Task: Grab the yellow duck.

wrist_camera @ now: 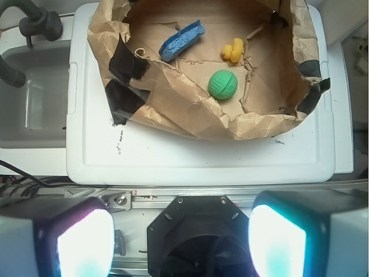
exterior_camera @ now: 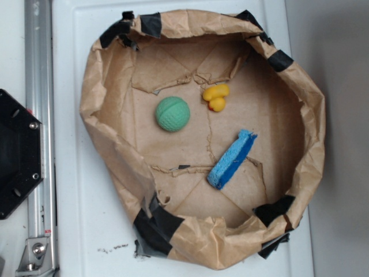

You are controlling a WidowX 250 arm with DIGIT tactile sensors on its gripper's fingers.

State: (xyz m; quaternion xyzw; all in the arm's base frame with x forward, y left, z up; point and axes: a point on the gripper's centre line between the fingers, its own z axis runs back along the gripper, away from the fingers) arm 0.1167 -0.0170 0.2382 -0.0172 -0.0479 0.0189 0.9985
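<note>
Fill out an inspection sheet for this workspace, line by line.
Surface: white platform carrying a taped brown paper basin.
Job's things: yellow duck on the basin floor, free.
Clutter: green ball left of the duck in the exterior view; blue sponge nearer the lower rim.
Tool: open, outside the basin, holding nothing.
Cables: black cables at the wrist view's left edge.
Surroundings: sink, metal rail.

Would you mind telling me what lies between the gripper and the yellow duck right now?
In the wrist view, the gripper hangs outside the basin; between it and the yellow duck lie bare white tabletop, the paper wall and the green ball.
</note>
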